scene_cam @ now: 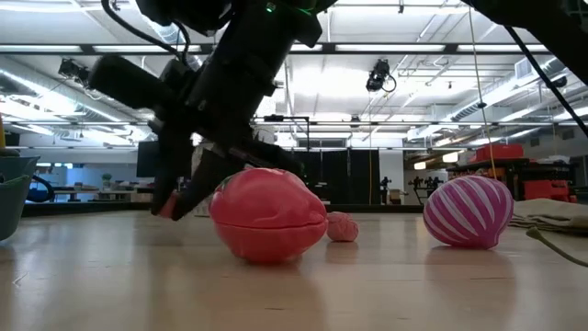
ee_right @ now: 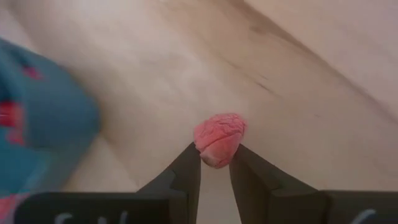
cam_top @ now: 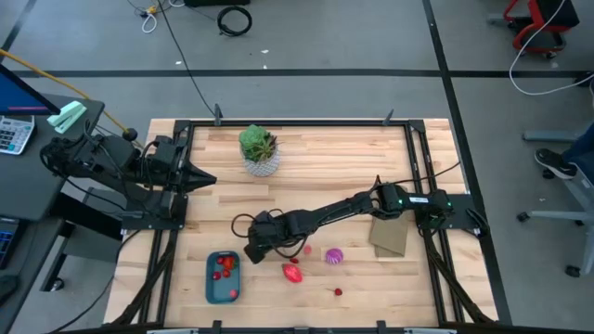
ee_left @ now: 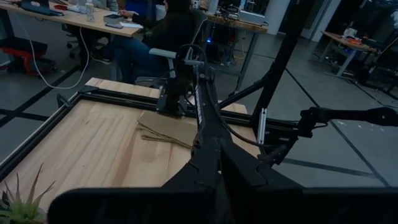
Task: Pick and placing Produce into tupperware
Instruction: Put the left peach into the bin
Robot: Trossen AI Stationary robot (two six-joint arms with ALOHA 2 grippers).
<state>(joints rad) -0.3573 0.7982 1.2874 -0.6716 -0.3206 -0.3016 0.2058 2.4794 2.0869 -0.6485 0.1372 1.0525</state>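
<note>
The right gripper (ee_right: 215, 163) reaches across the middle of the table (cam_top: 306, 176) toward its 8 o'clock quarter, its two dark fingers (ee_right: 186, 174) drawn close on either side of a small pink-red piece (ee_right: 219, 138); the tips grip its lower edges, and the piece has left the surface. Just toward 9 o'clock from that gripper lies the blue-teal tray (cam_top: 222, 276), near the front edge, with a few red pieces (cam_top: 224, 264) already inside. The larger oval red-pink piece (cam_top: 293, 273) rests at about 6 o'clock, just beside the gripper, and the purple ribbed ball (cam_top: 333, 256) stands slightly toward 5 o'clock, apart from it. One tiny red piece (cam_top: 338, 291) lies alone close to the front edge. The left gripper (cam_top: 200, 178) waits at 9 o'clock by the table's side rail (its jaws look narrowed to a point, nothing between them). A potted plant (cam_top: 259, 150) stands at 12 o'clock, a folded tan cloth (cam_top: 390, 236) at 3 o'clock; bare wood lies open between them.
</note>
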